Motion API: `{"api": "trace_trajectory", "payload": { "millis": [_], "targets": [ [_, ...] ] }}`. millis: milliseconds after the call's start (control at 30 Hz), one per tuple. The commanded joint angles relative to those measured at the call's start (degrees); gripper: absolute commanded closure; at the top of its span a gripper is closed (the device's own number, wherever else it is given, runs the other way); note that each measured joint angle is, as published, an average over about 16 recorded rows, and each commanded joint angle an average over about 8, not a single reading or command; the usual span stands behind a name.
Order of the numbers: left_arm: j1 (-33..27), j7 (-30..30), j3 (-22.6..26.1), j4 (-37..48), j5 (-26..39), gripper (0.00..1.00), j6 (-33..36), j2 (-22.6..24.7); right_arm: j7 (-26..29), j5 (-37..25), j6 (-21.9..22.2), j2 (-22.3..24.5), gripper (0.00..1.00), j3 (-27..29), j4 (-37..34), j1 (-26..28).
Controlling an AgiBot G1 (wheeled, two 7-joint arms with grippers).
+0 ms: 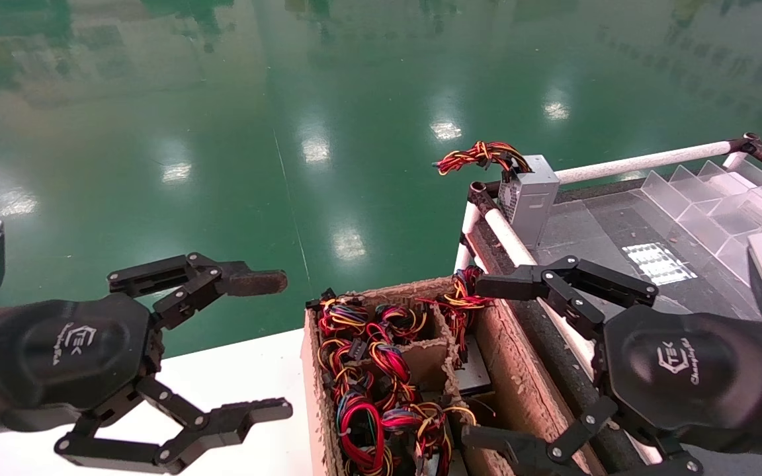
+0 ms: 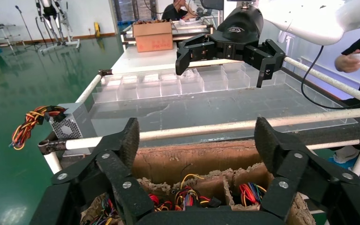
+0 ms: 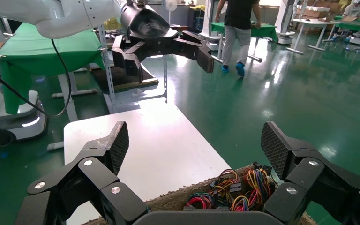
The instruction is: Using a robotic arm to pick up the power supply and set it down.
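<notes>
Power supplies stand in the compartments of a worn cardboard carton [image 1: 507, 370], showing mostly as upright red, yellow and black wire bundles [image 1: 368, 370]. One plain grey metal face [image 1: 472, 375] shows beside the carton's right wall. My right gripper [image 1: 475, 361], black with a white logo, hangs open just above the carton's right side with nothing between its fingers. The right wrist view has it [image 3: 194, 140] above the wire bundles [image 3: 241, 187]. My left gripper [image 1: 282, 345], with a worn brown fingertip pad [image 1: 252, 281], is open and empty to the carton's left.
A separate grey box with a perforated vent face [image 1: 528, 195] and sideways-fanning wires sits on the corner of the rack with white padded rails [image 1: 639, 162]. A clear divider tray [image 1: 718, 205] lies on the rack. A white table [image 1: 235, 377] is left of the carton. A person [image 3: 238, 28] walks far off.
</notes>
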Motion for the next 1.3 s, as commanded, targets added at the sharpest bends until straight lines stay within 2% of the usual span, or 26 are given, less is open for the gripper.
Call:
{"api": "trace_trajectory", "payload": {
  "millis": [33, 1167, 1200, 1233, 1300],
  "targets": [
    [0.0, 0.0, 0.0, 0.0, 0.0, 1.0, 0.0, 0.0, 0.0, 0.0, 0.0, 0.0, 0.0, 0.0, 0.0, 0.0],
    [0.0, 0.0, 0.0, 0.0, 0.0, 1.0, 0.0, 0.0, 0.0, 0.0, 0.0, 0.0, 0.0, 0.0, 0.0, 0.0],
    [0.0, 0.0, 0.0, 0.0, 0.0, 0.99, 0.0, 0.0, 0.0, 0.0, 0.0, 0.0, 0.0, 0.0, 0.0, 0.0],
    [0.0, 0.0, 0.0, 0.0, 0.0, 0.93, 0.0, 0.0, 0.0, 0.0, 0.0, 0.0, 0.0, 0.0, 0.0, 0.0],
    [0.0, 0.0, 0.0, 0.0, 0.0, 0.68, 0.0, 0.0, 0.0, 0.0, 0.0, 0.0, 0.0, 0.0, 0.0, 0.0]
  ]
}}
